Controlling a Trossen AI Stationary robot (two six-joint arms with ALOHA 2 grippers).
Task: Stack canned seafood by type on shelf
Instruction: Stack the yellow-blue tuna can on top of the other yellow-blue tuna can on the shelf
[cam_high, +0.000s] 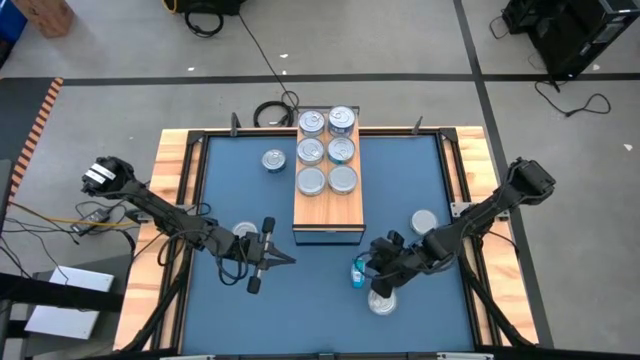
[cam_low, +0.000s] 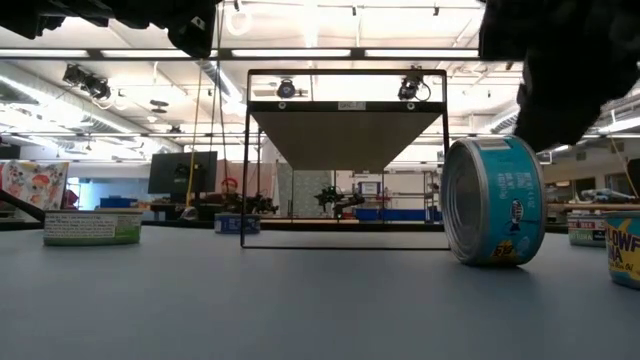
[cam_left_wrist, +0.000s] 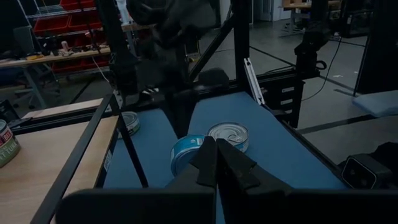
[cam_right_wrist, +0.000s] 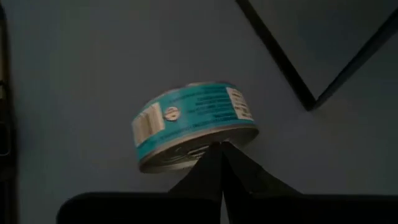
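On the blue desk (cam_high: 230, 200), near its front right, the right pincer (cam_high: 372, 270) is clenched with nothing between its tips — they meet just at the rim of a teal tin (cam_high: 358, 272) standing on edge. Another tin (cam_high: 381, 302) lies flat beside it. The left pincer (cam_high: 272, 257) is clenched too, empty. Six tins sit on the shelf (cam_high: 328, 225).

Grey floor (cam_high: 420, 40), cables (cam_high: 262, 55), ceiling strip lights (cam_low: 300, 53).

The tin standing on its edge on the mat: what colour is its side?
Teal-blue, with a white label patch; the tin shows best in the right wrist view.
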